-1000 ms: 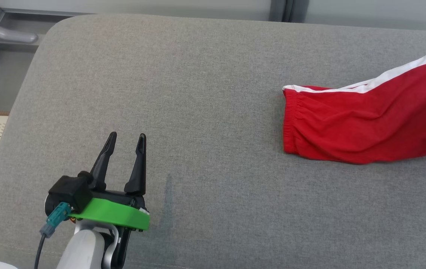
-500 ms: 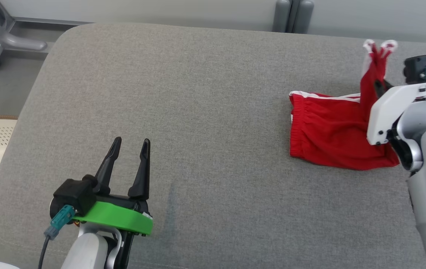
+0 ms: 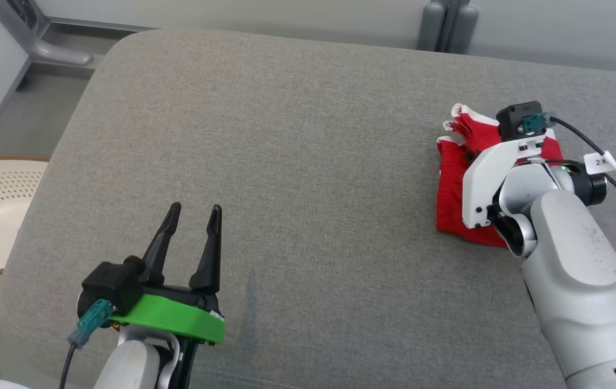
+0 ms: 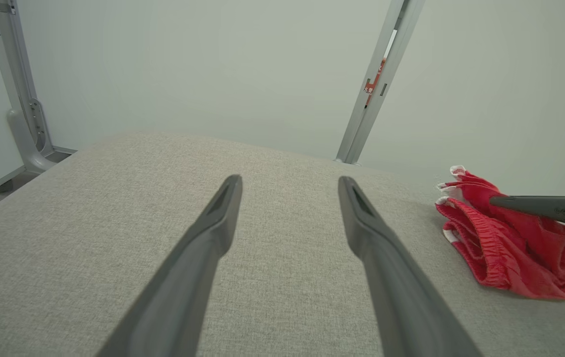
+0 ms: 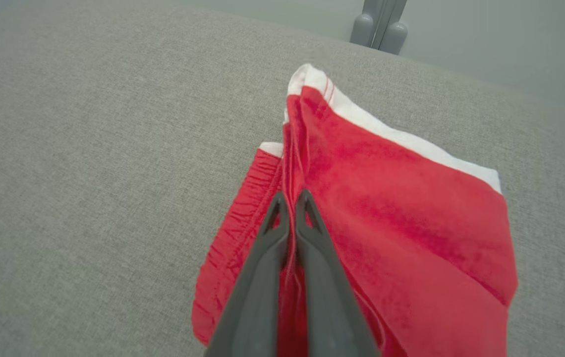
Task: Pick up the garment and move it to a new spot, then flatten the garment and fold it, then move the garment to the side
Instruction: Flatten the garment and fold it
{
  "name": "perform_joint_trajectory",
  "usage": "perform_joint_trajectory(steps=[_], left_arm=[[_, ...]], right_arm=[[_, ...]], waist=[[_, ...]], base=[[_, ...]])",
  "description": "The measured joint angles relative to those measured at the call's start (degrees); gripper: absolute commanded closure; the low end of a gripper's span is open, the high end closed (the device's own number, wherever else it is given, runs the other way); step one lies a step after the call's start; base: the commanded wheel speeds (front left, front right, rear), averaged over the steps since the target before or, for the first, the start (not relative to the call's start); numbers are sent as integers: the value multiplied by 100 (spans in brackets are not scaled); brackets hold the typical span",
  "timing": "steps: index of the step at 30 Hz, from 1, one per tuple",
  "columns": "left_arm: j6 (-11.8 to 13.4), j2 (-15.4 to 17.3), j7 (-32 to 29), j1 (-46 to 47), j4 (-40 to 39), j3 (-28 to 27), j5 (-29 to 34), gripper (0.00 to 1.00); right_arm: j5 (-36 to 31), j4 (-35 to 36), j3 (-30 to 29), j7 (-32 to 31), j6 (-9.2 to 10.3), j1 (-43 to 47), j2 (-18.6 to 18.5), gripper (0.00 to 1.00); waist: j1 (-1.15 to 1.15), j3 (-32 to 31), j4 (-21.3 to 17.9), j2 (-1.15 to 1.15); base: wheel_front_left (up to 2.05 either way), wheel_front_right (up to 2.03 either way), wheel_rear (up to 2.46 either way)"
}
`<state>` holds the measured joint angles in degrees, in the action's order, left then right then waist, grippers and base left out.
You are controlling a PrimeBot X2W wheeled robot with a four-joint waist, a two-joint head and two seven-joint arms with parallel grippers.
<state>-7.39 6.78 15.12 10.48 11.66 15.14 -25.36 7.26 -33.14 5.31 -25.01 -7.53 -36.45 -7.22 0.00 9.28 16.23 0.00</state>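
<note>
Red garment (image 3: 451,183) pinched in clenched right hand (image 5: 291,196); left hand (image 3: 195,208) released. Lay fold edge-aligned, release gently.

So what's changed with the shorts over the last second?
The right gripper, shut on the red shorts, has swung their leg end in from the right and over the waistband, so they are doubled over instead of stretched out. The left gripper stayed open and empty above the grey cushion.

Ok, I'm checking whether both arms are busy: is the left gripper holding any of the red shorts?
No, the left gripper stands open above the grey cushion, well apart from the red shorts.
</note>
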Motion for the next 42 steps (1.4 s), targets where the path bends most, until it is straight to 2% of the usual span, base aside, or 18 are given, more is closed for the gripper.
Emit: perform_joint_trajectory(steps=[7,8,9,12,14,18,22,26,32,38,39,40,42], left_arm=[[0,-13,0,-4,15,46,-14,0],[0,-13,0,-7,16,46,-14,0],[0,-13,0,-14,18,46,-14,0],[0,-13,0,-40,23,41,-14,0],[0,-11,0,-54,37,22,-14,0],[0,-1,0,-96,29,-85,-13,0],[0,0,0,-157,-9,-187,3,0],[0,-9,0,-179,-30,-200,13,0],[0,-9,0,-247,-58,-248,31,0],[0,-12,1,-221,-125,-158,31,0],[0,-12,0,-209,-131,-127,31,0],[0,-12,0,-191,-134,-90,31,0],[0,-12,0,-152,-132,-56,30,0]], right_arm=[[0,-814,-30,235,1,-269,237,100],[2,-907,-34,236,0,-286,261,56],[15,-1000,-30,242,1,-297,290,0],[234,-1057,-1,421,1,-348,357,0],[705,-938,159,575,1,-372,402,0],[2045,-140,681,754,4,-340,447,0],[2417,698,864,1093,3,-89,283,0],[2234,1270,656,1537,4,328,-224,0],[1352,1579,-62,2231,4,1121,-536,0],[699,1214,-369,2435,4,1590,-286,0],[613,1138,-372,2476,4,1590,-268,22],[533,1034,-380,2544,4,1581,-246,55],[385,792,-379,2693,4,1548,-179,100]], waist=[[0,31,137,0],[0,31,148,0],[0,28,158,0],[0,5,163,0],[0,-30,156,0],[0,-75,80,0],[0,-118,-66,0],[0,-171,-200,0],[0,-242,-370,0],[0,-145,-402,0],[0,-115,-390,0],[0,-74,-369,0],[0,-4,-321,0]], base=[[0,0,0],[0,0,0],[0,0,0],[0,0,0],[0,0,0],[0,0,0],[0,0,0],[0,0,0],[0,0,0],[0,0,0],[0,0,0],[0,0,0],[0,0,0]])
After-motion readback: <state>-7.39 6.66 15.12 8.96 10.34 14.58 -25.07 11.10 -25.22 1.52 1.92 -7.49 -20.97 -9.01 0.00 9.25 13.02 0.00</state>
